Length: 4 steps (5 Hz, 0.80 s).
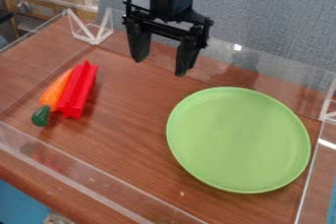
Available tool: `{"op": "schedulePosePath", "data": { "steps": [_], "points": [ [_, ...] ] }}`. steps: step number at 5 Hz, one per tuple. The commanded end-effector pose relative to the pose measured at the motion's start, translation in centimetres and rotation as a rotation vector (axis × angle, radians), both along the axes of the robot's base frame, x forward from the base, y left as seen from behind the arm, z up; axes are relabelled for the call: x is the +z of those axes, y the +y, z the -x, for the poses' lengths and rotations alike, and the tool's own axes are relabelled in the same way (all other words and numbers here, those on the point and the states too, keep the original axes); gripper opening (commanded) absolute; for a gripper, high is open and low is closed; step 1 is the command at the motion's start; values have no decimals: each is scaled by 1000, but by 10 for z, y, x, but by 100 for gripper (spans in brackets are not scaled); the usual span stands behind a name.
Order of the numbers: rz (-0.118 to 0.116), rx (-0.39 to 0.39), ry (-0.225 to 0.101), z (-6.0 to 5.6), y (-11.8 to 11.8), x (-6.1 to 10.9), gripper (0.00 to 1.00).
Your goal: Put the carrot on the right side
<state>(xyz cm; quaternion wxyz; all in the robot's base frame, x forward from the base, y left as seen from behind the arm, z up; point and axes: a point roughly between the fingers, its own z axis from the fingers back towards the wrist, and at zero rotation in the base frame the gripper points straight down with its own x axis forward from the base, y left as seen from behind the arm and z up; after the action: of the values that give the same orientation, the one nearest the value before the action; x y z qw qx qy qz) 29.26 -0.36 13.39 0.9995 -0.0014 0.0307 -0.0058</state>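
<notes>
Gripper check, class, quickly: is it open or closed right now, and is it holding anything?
Gripper: open, holding nothing; it hangs above the table, apart from the carrot.

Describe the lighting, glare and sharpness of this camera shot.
Camera view: soft, even light; pale glare streaks on the clear wall behind the open claw; faint shadow under the green plate; carrot and red block slightly soft, low resolution.

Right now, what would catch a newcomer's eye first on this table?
The big round lime-green plate fills the right front of the wooden table. At the back hangs a black robot gripper pointing down, open and empty. On the left, a small orange toy carrot lies against a red stick-shaped block.
</notes>
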Motion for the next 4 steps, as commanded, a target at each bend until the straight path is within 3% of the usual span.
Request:
{"op": "schedulePosePath", "data": {
  "steps": [1,2,3,4],
  "points": [
    [-2,-32,29,5,14,-15,100],
    [-7,14,36,19,58,-29,100],
    [-14,107,-8,40,108,-36,100],
    [-6,199,-48,52,157,-42,100]
  ]
}}
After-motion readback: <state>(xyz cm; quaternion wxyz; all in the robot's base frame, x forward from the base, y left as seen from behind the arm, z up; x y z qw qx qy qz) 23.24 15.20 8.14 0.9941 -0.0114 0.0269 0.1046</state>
